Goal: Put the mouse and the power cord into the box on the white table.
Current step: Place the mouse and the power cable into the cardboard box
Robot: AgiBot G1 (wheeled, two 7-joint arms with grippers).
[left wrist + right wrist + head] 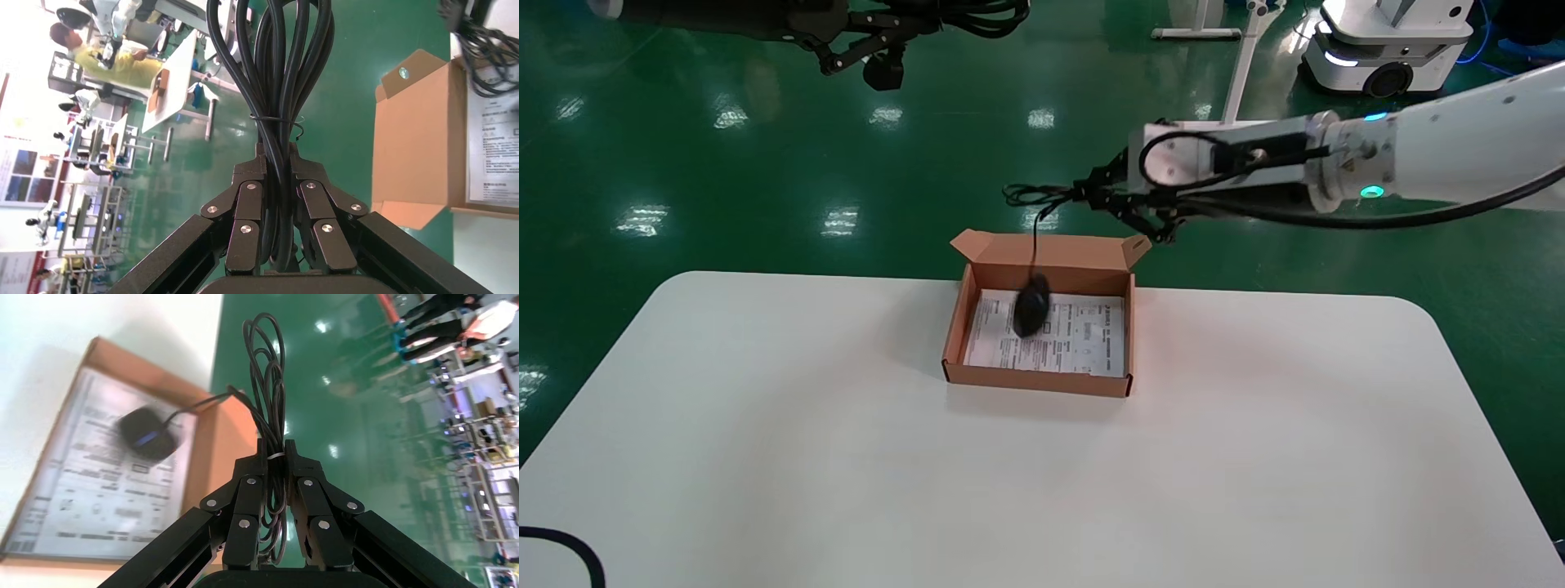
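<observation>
The brown box (1034,380) lies open on the white table (764,457), its bottom lined with a printed sheet. My right gripper (1083,196) hovers above the box's far edge, shut on the tied bundle of the mouse's thin wire (266,367). The black mouse (1032,309) dangles from that wire over the inside of the box (229,441), and I cannot tell whether it touches the bottom. Over the green floor at the far left, my left gripper (903,20) is held high, shut on the coiled power cord (281,73). The box's flap (416,141) also appears in the left wrist view.
Beyond the table is green floor with a white stand frame (1238,57) and another white robot base (1385,49) at the far right. A black cable loop (568,547) crosses the table's near left corner.
</observation>
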